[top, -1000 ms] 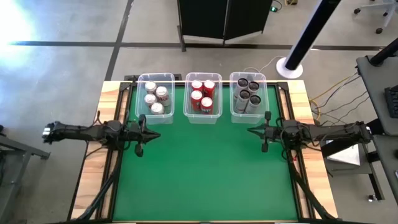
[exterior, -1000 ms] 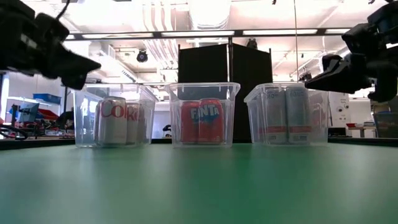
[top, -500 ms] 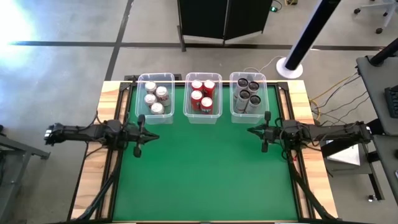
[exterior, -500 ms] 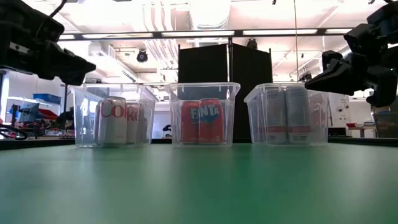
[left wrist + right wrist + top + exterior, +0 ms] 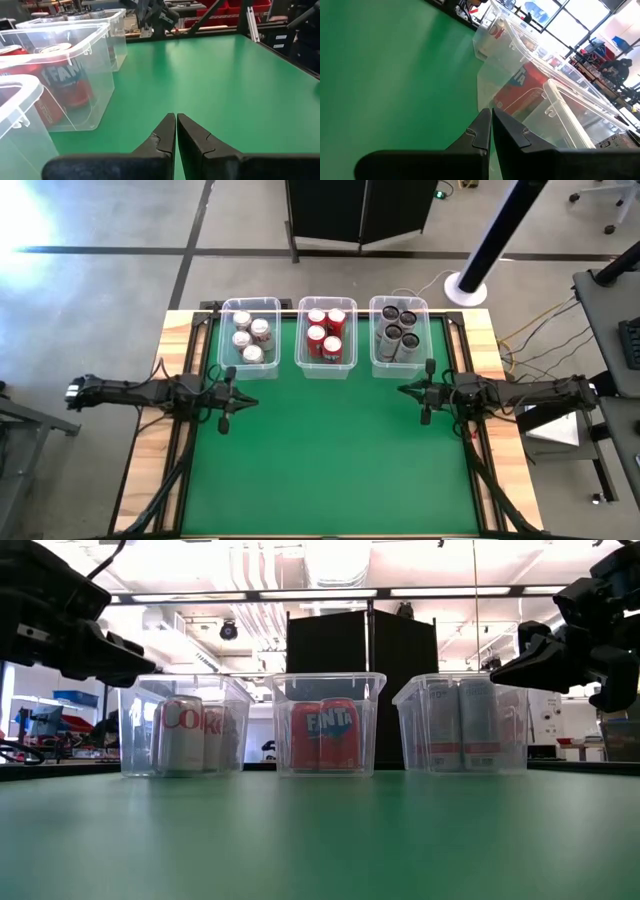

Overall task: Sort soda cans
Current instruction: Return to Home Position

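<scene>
All soda cans (image 5: 317, 333) sit in bins (image 5: 222, 330) at the counter's (image 5: 330, 470) far edge. Left gripper (image 5: 240, 399) and right gripper (image 5: 405, 390) hang nearer, closed, empty.

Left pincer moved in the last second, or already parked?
Yes, slightly: the left pincer has eased away from the silver-can bin, toward the table's near edge.

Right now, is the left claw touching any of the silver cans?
Apart. The high view shows the left claw over bare green mat, clear of the bin holding the silver cans.
</scene>
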`<state>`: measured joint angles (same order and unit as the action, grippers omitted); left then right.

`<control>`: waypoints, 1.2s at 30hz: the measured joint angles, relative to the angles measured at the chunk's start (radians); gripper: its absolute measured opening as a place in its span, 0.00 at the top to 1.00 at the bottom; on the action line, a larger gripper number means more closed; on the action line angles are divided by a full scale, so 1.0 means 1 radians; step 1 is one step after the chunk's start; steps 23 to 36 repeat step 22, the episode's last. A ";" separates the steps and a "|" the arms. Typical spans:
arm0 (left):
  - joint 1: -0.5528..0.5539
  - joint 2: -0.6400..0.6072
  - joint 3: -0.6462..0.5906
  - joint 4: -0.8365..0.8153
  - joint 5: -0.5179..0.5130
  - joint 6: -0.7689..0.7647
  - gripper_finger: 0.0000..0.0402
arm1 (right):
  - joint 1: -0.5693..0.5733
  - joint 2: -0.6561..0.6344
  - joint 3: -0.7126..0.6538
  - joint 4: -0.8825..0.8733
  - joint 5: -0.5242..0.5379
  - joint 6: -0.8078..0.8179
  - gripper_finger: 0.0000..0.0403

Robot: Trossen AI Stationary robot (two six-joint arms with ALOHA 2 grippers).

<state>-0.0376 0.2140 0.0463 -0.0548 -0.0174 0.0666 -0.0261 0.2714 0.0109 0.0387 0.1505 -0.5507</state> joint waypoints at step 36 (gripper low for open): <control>0.000 0.044 0.000 0.002 0.000 -0.001 1.00 | 0.000 0.000 0.000 0.001 0.000 0.000 0.97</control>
